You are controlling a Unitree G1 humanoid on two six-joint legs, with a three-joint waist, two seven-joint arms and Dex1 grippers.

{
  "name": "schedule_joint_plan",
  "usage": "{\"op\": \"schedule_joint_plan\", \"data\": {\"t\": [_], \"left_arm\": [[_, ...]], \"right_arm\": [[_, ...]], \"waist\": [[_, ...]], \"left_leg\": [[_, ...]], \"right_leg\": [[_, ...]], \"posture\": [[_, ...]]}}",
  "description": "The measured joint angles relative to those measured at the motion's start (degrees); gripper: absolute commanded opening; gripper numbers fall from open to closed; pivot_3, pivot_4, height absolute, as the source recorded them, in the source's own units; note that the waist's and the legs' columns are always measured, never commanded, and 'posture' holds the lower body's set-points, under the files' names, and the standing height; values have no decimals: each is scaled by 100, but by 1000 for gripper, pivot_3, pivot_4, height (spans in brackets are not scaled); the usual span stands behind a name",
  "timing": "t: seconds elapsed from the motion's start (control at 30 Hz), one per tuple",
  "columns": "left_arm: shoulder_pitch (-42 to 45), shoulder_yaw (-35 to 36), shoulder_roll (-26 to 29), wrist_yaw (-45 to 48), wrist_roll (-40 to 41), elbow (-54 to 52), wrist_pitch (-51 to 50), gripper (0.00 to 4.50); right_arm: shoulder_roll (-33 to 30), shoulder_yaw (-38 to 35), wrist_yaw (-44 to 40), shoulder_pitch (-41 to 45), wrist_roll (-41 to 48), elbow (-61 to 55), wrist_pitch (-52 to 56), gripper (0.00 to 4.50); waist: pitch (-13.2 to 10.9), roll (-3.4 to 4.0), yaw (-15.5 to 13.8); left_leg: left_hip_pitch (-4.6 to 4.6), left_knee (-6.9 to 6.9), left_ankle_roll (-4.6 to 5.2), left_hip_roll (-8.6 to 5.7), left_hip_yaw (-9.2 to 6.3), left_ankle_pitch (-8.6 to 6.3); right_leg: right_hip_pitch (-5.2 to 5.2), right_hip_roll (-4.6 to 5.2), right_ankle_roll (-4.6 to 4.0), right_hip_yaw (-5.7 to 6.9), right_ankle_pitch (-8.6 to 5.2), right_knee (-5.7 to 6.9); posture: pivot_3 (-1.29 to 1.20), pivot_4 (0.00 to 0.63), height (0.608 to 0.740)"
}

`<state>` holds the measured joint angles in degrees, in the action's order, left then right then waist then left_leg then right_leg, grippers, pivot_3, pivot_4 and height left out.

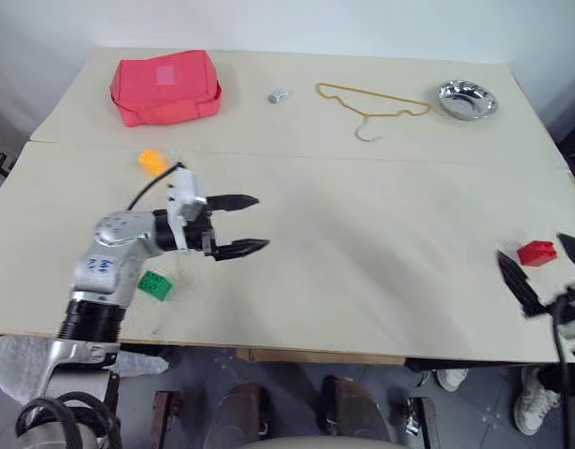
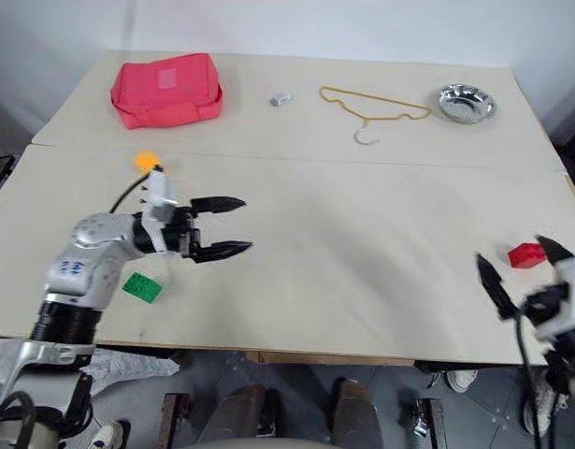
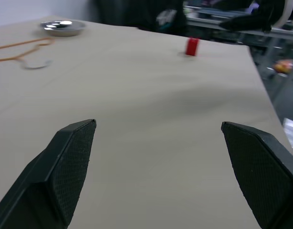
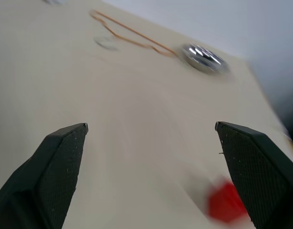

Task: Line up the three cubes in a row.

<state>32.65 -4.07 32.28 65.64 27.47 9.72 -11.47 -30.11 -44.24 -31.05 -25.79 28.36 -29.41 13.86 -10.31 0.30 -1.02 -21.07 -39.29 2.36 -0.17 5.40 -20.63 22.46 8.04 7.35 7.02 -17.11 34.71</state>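
Fingers [image 1: 237, 200] of both grippers spread wide, holding and touching nothing.

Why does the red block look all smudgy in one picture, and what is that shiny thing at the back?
In the right wrist view the red cube is smeared and soft, a sign of motion blur; in the left eye view it looks crisper. The shiny thing is a metal bowl catching light, with bright glare spots in the right wrist view too.
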Motion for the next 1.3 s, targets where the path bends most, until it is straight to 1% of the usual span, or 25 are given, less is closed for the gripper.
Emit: {"op": "schedule_joint_plan", "data": {"t": [0.13,0.2,0.27,0.37,0.47,0.5,0.57,0.6,0.67,0.77,0.8,0.87,1.03,1.2,1.3], "left_arm": [[44,-147,-76,301,-140,62,81,4477],[42,-144,-47,399,-147,61,40,4477],[35,-139,-55,406,-165,20,51,4477],[11,-122,-106,366,-199,-20,82,4477],[-59,-97,-140,275,-222,-100,119,4477],[-92,-77,-146,267,-222,-169,122,4477],[-104,-73,-150,273,-223,-232,132,4477],[-135,-50,-111,287,-250,-234,178,4477],[-137,-67,-110,308,-299,-231,219,4477],[-142,-63,-90,330,-337,-226,274,4477],[-141,-56,-90,323,-346,-232,289,4477],[-170,-53,-88,309,-389,-267,341,4477],[-416,-109,-96,272,-499,-494,439,4477],[-408,-114,-112,230,-542,-500,481,4477],[-391,-115,-120,219,-564,-498,524,4500]], "right_arm": [[409,-566,-38,-725,116,79,-35,4500],[480,-622,-20,-819,210,155,19,4500],[406,-621,40,-718,330,156,170,4500],[-125,-621,194,-310,478,280,607,4500],[-876,-613,389,366,684,732,1379,4500],[-1190,-572,428,683,768,1056,1778,4500],[-1299,-542,436,857,781,1226,1916,4500],[-1567,-300,408,1162,741,1634,2098,4500],[-1828,-146,400,1472,669,2077,2269,4500],[-2074,82,351,1858,657,2510,2609,4500],[-2239,329,239,2096,598,2793,2683,4500],[-2374,663,113,2437,432,3185,2690,4500],[-2383,1291,8,3138,-2,4098,2498,4500],[-2404,1723,-191,3668,-378,4778,2313,4500],[-2404,1909,-252,3887,-543,5060,2225,3933]], "waist": [[0,0,37],[0,0,65],[0,0,96],[0,0,113],[0,1,100],[0,0,83],[0,1,21],[1,-2,21],[1,1,11],[1,0,-46],[1,0,-44],[1,0,-31],[1,0,-30],[1,0,-25],[1,0,-24]], "left_leg": [[6,2,-1,31,5,0],[9,2,0,30,9,0],[12,1,2,26,11,0],[15,1,4,25,12,1],[13,1,6,24,8,3],[9,0,7,23,5,3],[1,0,11,20,-5,5],[1,-6,11,18,0,5],[-4,-6,25,1,4,11],[-9,-8,26,0,-2,11],[-10,-8,29,-4,-2,12],[-11,-8,30,-5,0,12],[-13,-8,30,-4,-2,13],[-15,-12,31,-3,-3,13],[-15,-12,31,-3,-4,13]], "right_leg": [[4,-8,-1,-18,0,4],[4,-5,0,-29,0,4],[3,3,2,-36,2,7],[3,7,2,-39,2,12],[5,10,2,-35,2,12],[6,10,1,-30,2,12],[7,13,1,-20,1,10],[5,13,2,-23,2,10],[9,31,9,-24,6,12],[8,34,11,-17,7,11],[7,38,15,-16,9,9],[7,38,18,-15,11,6],[7,38,18,-10,11,6],[5,39,20,-6,11,6],[5,39,20,-5,11,6]], "posture": [[0,150,740],[0,150,740],[0,150,740],[0,150,740],[0,150,740],[0,150,740],[0,150,740],[0,150,740],[0,150,740],[0,150,740],[0,150,740],[0,150,740],[0,150,740],[0,150,740],[0,150,740]]}}
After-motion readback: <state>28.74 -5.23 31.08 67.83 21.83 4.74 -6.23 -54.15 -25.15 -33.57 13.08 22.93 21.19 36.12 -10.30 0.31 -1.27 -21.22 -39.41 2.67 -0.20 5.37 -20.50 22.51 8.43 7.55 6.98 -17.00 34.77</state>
